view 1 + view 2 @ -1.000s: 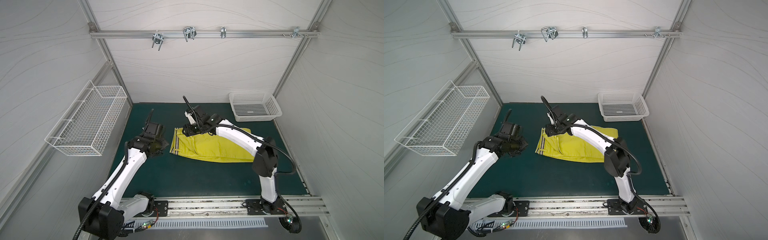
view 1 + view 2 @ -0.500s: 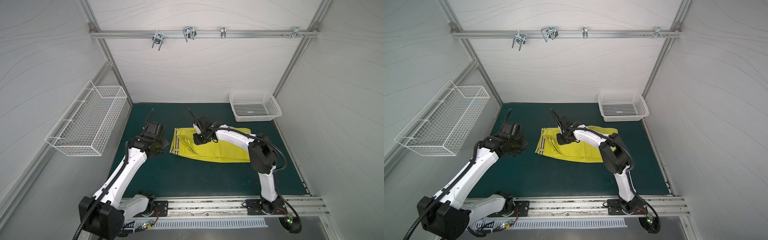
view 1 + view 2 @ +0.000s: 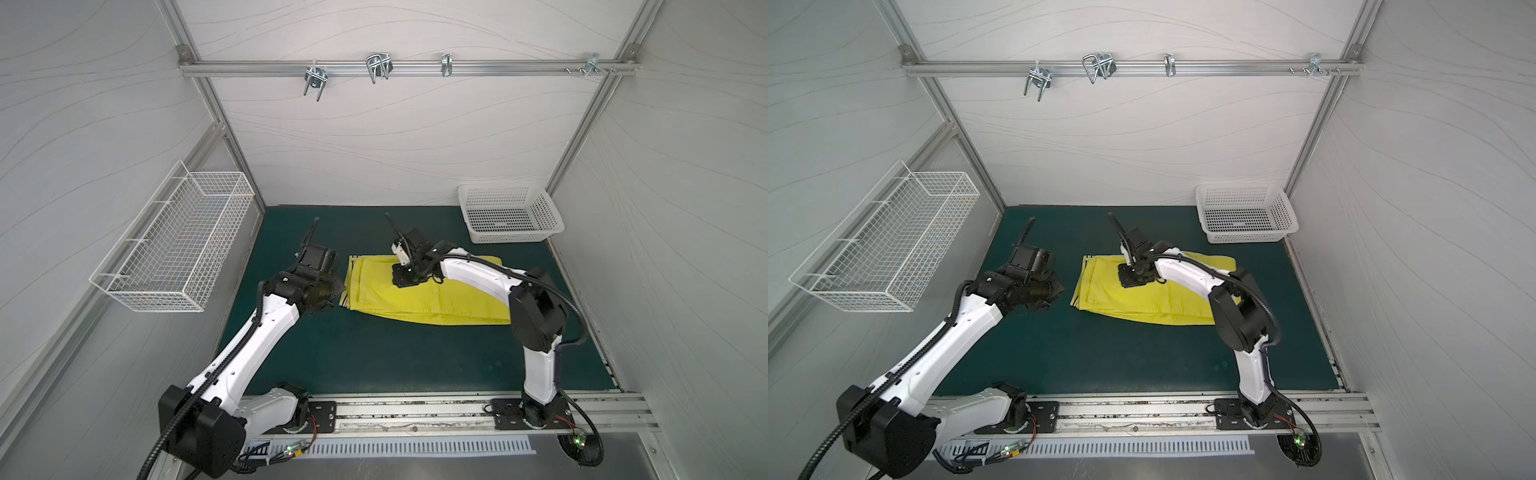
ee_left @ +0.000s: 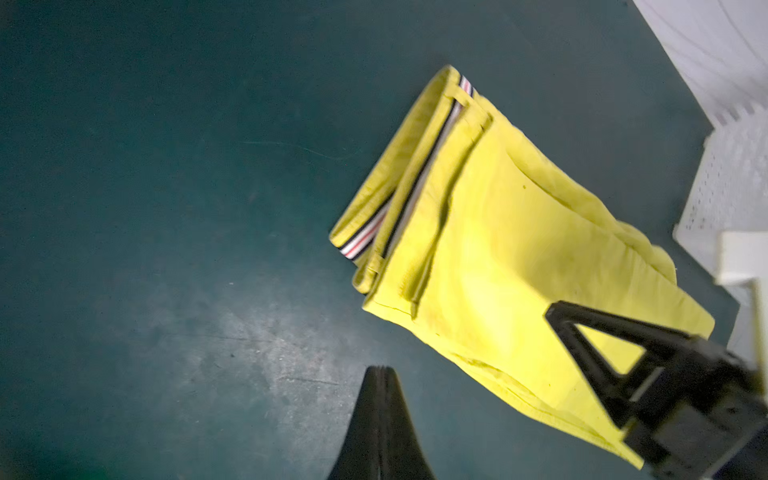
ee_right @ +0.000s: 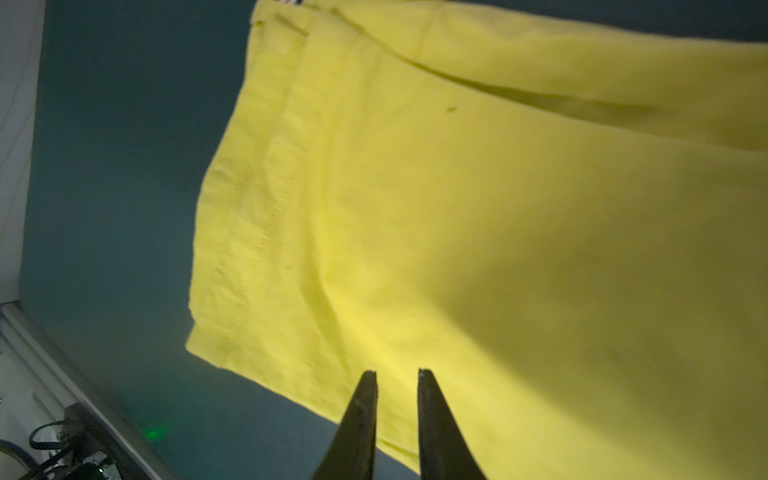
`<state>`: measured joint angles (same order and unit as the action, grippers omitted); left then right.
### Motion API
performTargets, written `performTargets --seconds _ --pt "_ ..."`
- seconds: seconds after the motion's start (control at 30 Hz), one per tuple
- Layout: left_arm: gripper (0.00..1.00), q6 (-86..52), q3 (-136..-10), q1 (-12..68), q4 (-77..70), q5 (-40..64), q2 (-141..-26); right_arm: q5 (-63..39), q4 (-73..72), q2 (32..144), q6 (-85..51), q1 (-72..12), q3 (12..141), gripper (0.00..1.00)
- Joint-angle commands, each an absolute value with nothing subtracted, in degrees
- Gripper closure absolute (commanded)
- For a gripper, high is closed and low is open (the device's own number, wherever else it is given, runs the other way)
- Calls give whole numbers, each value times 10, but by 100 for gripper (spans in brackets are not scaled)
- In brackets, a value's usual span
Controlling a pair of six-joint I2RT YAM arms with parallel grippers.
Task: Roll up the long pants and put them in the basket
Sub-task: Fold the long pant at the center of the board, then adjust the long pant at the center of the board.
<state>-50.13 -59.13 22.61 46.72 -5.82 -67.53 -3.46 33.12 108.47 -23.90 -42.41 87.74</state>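
Note:
The long pants (image 3: 436, 299) (image 3: 1142, 299) lie folded flat on the green mat, a yellow-green strip running left to right. Their striped waistband (image 4: 399, 195) is at the left end. My right gripper (image 3: 397, 280) (image 3: 1129, 280) hovers over the left part of the pants. In the right wrist view its jaws (image 5: 397, 372) stand a narrow gap apart over the fabric (image 5: 498, 208), with nothing between them. My left gripper (image 3: 337, 291) (image 4: 380, 368) is shut and empty over bare mat, just left of the waistband.
A white plastic basket (image 3: 511, 216) stands at the back right corner of the mat (image 3: 374, 357). A wire basket (image 3: 174, 249) hangs on the left wall. A metal rail with hooks (image 3: 374, 68) runs across the back wall, high up.
My right gripper has moved from the waistband end rightward along the pants, and its jaws have narrowed. The left arm has moved slightly right. The pants' upper layer now lies further left, over much of the striped band.

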Motion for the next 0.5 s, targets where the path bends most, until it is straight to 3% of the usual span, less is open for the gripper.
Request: performTargets --seconds 0.0,0.07,0.1,0.13,0.47 --pt "100 -520 -619 282 420 -80 -725 29 379 980 -207 -359 838 77" --pt "100 -524 -635 306 400 -73 -770 3 361 944 -211 -306 784 84" --pt "100 -525 -647 320 392 -72 -796 -17 353 931 -218 -277 760 97" --pt "100 -524 -660 328 389 -73 -819 -32 349 924 -220 -255 746 100" --pt "100 -534 -756 351 316 -66 -1001 -38 363 1044 -209 -184 709 100"
